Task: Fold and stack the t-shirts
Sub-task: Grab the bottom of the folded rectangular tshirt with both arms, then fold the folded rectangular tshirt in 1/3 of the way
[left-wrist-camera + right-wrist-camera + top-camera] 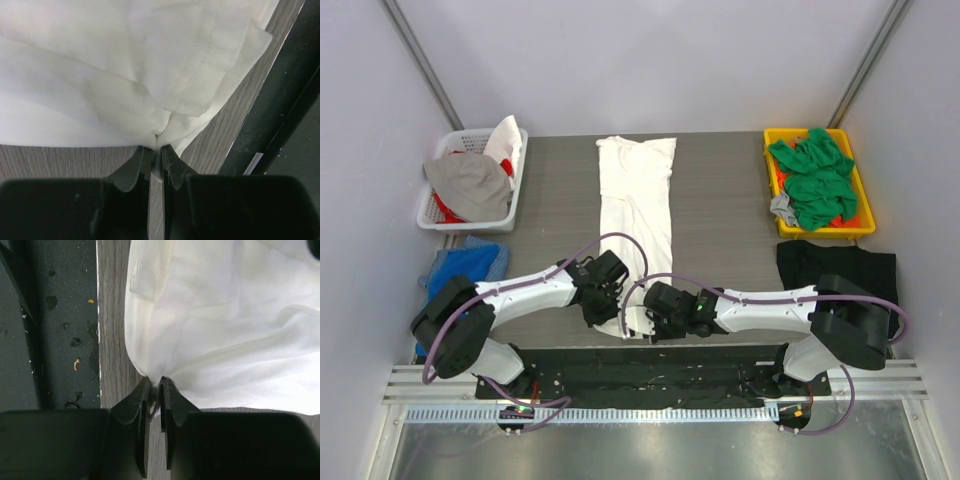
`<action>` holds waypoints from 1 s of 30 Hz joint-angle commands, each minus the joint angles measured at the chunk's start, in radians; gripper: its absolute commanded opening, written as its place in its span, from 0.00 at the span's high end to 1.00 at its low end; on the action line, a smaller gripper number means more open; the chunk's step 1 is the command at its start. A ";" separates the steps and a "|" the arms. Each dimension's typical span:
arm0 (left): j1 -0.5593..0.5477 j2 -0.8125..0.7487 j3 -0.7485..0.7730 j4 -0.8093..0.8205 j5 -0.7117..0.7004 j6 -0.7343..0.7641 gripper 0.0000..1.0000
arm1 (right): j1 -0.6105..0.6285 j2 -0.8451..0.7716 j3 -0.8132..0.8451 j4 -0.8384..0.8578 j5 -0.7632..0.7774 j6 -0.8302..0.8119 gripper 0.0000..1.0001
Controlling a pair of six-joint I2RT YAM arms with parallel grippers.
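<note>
Pinching the near hem of the white t-shirt (638, 200), the left gripper (157, 150) is clenched on a small gather of cloth, which puckers where it enters the jaws. Close beside it, the right gripper (155, 385) grasps the same hem, its jaws closed on a thin fold of white fabric. Both grips sit at the middle of the table's near edge, just beyond the black base plate (650, 365).

From there the white t-shirt runs as a long narrow band up the middle of the tabletop to the far edge, lying flat with light creases.

A black t-shirt (850, 270) lies spread at the right edge, towards the near corner. Green t-shirts (815, 180) are heaped in a yellow tray (782, 132) at the far right corner. A white basket (470, 135) at the far left corner holds a grey cloth (470, 180). A blue cloth (470, 262) lies at the left edge, nearer than the basket.
</note>
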 commanded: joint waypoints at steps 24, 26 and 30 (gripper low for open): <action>-0.003 -0.112 0.053 -0.053 -0.032 -0.034 1.00 | -0.006 -0.196 0.066 -0.122 0.141 0.084 0.99; -0.003 -0.104 0.076 -0.044 -0.040 -0.032 1.00 | -0.009 -0.197 0.070 -0.121 0.152 0.083 0.99; 0.002 -0.099 0.110 -0.030 -0.075 -0.040 1.00 | -0.015 -0.214 0.076 -0.124 0.172 0.075 0.99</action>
